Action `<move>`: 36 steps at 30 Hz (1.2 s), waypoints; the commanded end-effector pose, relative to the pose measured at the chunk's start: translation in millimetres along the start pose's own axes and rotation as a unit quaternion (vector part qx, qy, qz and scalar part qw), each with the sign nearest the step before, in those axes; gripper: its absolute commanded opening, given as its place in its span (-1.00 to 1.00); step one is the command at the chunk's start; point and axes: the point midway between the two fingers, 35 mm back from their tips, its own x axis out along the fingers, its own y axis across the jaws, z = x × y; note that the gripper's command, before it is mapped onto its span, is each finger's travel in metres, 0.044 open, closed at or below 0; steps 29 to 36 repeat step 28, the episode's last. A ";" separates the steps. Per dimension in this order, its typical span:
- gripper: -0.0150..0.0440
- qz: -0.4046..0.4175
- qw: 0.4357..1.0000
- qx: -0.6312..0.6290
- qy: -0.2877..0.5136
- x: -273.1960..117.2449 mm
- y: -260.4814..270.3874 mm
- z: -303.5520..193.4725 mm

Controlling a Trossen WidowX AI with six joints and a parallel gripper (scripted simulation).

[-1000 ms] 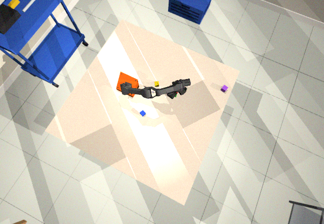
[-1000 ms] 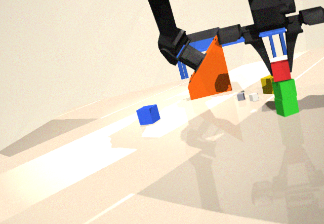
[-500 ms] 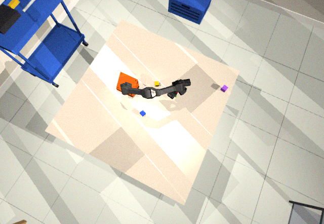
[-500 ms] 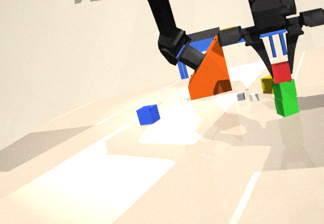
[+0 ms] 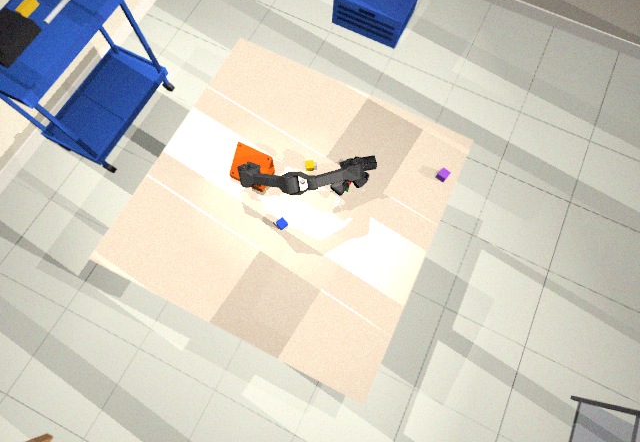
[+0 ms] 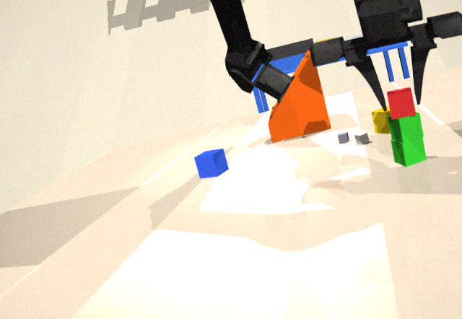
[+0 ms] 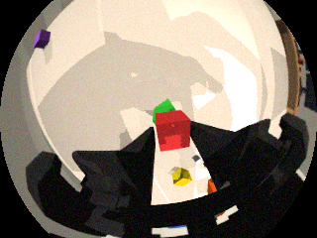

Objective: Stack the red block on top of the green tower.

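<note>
The red block [image 6: 401, 103] [image 7: 172, 131] sits upright at the top of the green tower [image 6: 408, 147] [image 7: 164, 107], appearing to touch it. In the exterior view it is shifted a little to the left of the tower's top. The tower is two green blocks high and upright, its upper block slightly offset from the lower. My gripper [image 6: 402, 107] [image 7: 170, 127] is slightly open, with one fingertip on each side of the red block and a narrow gap visible. In the top view the arm mostly hides the blocks. The contact between red and green is partly hidden in the wrist view.
A yellow block [image 5: 309, 165] [image 6: 380, 120] [image 7: 181, 177] stands close behind the tower in the exterior view. A blue block [image 5: 281, 223] [image 6: 211, 163], a purple block [image 5: 443, 174] [image 7: 42, 39] and two small grey cubes lie farther off. The orange base bracket [image 6: 304, 102] stands left of the tower.
</note>
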 end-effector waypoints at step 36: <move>1.00 0.000 1.000 0.000 -0.001 0.0 0.3 0.0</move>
